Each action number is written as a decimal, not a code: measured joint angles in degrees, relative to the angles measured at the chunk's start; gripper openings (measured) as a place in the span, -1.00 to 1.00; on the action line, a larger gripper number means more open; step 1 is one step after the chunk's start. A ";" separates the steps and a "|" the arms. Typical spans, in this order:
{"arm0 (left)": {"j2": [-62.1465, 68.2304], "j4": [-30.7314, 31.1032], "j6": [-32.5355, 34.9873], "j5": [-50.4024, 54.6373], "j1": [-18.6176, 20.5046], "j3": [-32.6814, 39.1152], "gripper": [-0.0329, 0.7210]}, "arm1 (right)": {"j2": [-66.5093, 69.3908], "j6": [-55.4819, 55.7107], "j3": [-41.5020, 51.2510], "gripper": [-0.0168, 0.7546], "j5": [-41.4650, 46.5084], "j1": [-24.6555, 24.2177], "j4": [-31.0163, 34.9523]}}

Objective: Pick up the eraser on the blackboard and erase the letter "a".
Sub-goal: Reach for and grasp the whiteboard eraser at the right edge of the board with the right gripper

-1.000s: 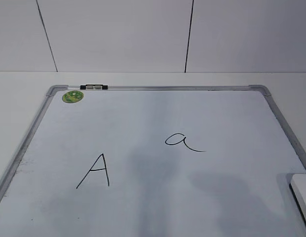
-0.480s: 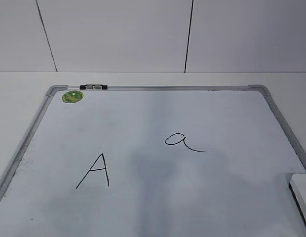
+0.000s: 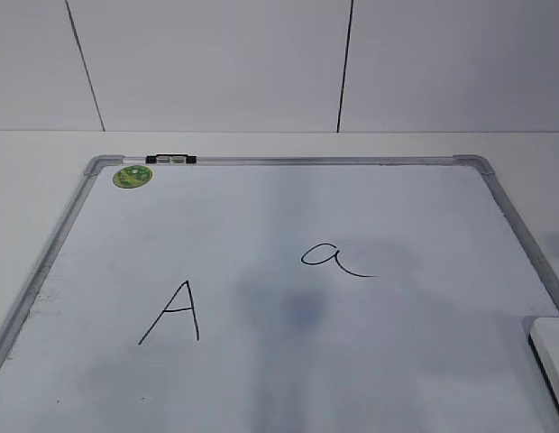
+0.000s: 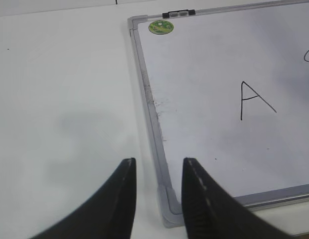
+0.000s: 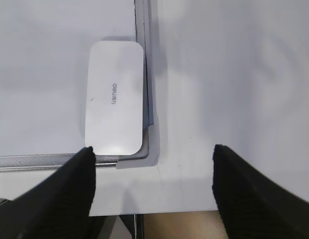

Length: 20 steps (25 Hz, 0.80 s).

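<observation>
The blackboard [image 3: 288, 216] is a white dry-erase board with a grey metal frame, lying flat on the table. The cursive letter "a" [image 3: 334, 258] is at its middle right. The white eraser [image 5: 114, 98] lies in the board's near right corner against the frame; its edge shows in the exterior view [image 3: 554, 347]. My right gripper [image 5: 152, 164] is open wide and empty, above the table edge just near and right of the eraser. My left gripper [image 4: 158, 172] is open and empty above the board's near left corner [image 4: 170, 209]. Neither gripper shows in the exterior view.
A capital "A" [image 3: 174, 312] is drawn left of the "a". A round green sticker [image 3: 132, 176] and a small black-and-white clip [image 3: 170, 159] sit at the board's far left corner. The table's front edge [image 5: 184, 211] runs just below the right gripper.
No object has moved. The soft shadows on the board's right half have shifted and thinned.
</observation>
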 joint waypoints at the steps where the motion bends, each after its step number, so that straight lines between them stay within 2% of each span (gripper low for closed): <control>1: 0.00 0.00 0.00 0.00 0.00 0.00 -0.29 | 1.23 -0.04 0.00 0.56 0.00 0.00 0.41; 20: 0.00 0.00 0.00 0.00 0.00 0.00 -0.29 | 22.32 -2.26 -0.26 0.56 -2.76 0.48 10.53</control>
